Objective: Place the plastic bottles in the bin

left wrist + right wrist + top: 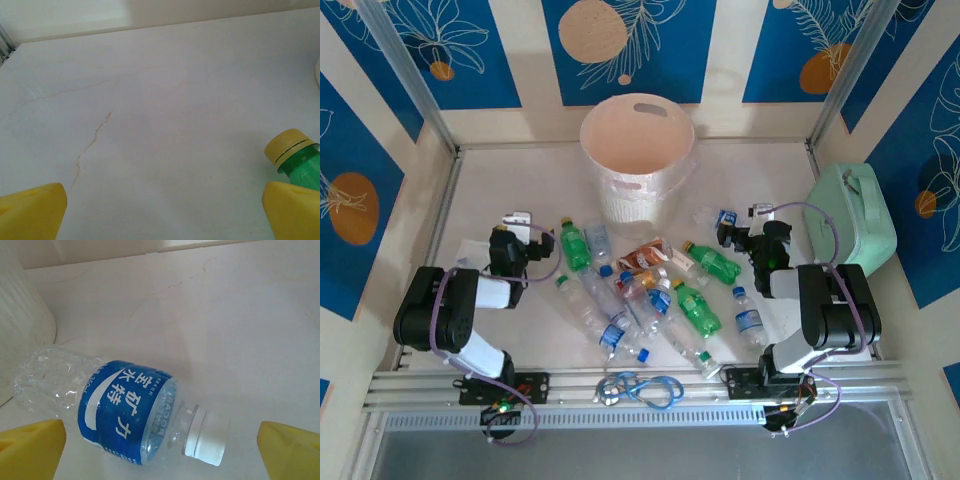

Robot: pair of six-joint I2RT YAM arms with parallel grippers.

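The bin (637, 150) stands upright at the far middle of the table (480, 190). The bottles (616, 333) lie scattered on their sides on the table between the 2 arms, all of them outside the bin and nearer the arms than it is. A mint-green case (855, 225) sits at the right edge. A loop of blue cable (640, 388) lies on the front rail.

The left gripper (520, 222) is low over the table, left of the pile. In its wrist view the yellow fingers (31, 212) stand wide apart with only bare, cracked tabletop between them. A green bottle (300, 167) with a yellow cap lies just beyond the right-hand finger, cap pointing away from the arm.

The right gripper (745, 218) is low at the right side of the pile, near the bin. Its fingers (292, 450) are also spread wide and grip nothing. A clear bottle (120, 407) with a blue label and a white cap lies crosswise just ahead of them, cap toward the right-hand finger. Neither finger touches it. The bin's white wall shows at the left edge of that view, close to the bottle's base.
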